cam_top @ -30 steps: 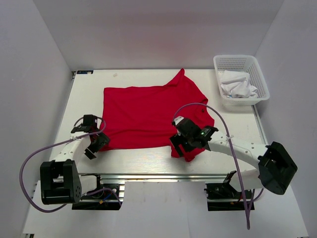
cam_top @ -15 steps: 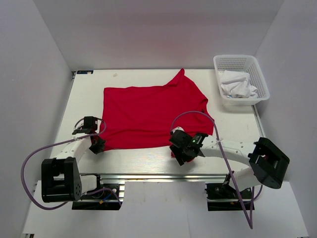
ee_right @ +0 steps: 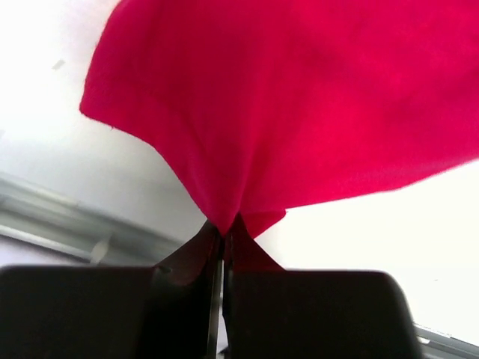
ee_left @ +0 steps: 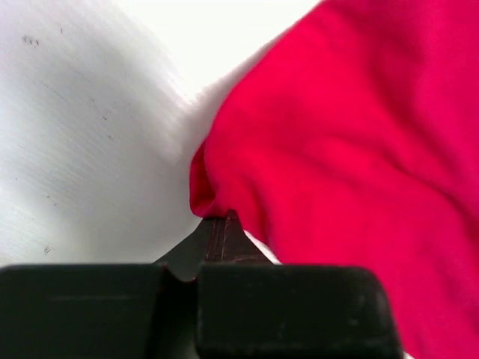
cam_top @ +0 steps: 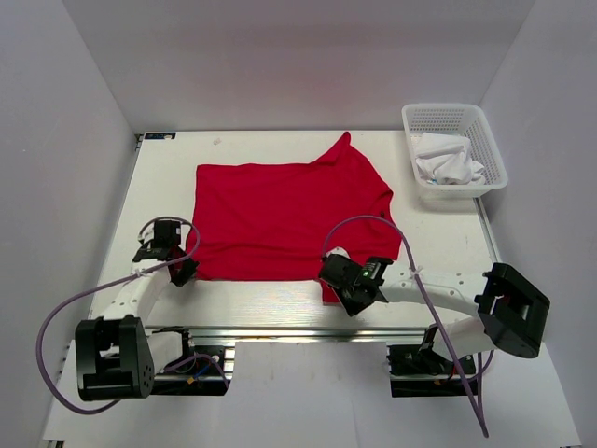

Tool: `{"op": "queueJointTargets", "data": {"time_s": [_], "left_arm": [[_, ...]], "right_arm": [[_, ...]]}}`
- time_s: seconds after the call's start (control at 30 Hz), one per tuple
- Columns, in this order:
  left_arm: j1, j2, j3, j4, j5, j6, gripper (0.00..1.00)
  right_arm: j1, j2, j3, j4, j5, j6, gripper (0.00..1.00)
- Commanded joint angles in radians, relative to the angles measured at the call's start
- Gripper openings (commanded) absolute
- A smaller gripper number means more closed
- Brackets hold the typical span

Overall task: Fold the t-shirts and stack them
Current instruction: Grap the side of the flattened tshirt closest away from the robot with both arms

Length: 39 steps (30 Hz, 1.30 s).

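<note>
Your left claw [ee_left: 223, 223] is closed tight on a corner of the plain bright red short-sleeved t-shirt of soft thin fabric [cam_top: 280, 210]. Your right claw [ee_right: 223, 228] is closed as tight on a small bunched flap of it. The rest of the shirt lies flat on the white table [cam_top: 270, 303], ahead of and between both claws.

I judge each pinch shallow. If you lift unevenly or pull the claws apart, the thin cloth may slip out, or the fold may land crooked.

I count one red shirt and two claws. One white lattice plastic basket [cam_top: 454, 109], well beyond the right claw, holds one crumpled white cloth [cam_top: 448, 161].
</note>
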Motion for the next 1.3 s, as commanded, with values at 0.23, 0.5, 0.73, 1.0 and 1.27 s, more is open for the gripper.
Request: {"op": "queueJointTargets", "data": {"time_s": [0.23,0.5,0.73,1.0,1.27], "left_arm": [[0.005,-0.141,-0.018,-0.021,0.004,0.011,0.0],[0.005,-0.129,0.012,0.024,0.047,0.02,0.0],[0.005,-0.083,0.084,0.084,0.047,0.02,0.0],[0.005,0.051,0.221,0.107,0.046,0.02,0.0],[0.005,0.178,0.344,0.116,0.017,0.02,0.0]], "right_arm": [[0.055,0.001,0.057,-0.089,0.007,-0.022,0.0],[0.028,-0.065,0.107,-0.046,0.131,-0.06,0.0],[-0.056,-0.014,0.15,0.057,0.129,-0.152,0.0],[-0.19,0.081,0.242,0.086,0.119,-0.279,0.0],[-0.308,0.151,0.362,0.088,0.09,-0.362,0.0]]}}
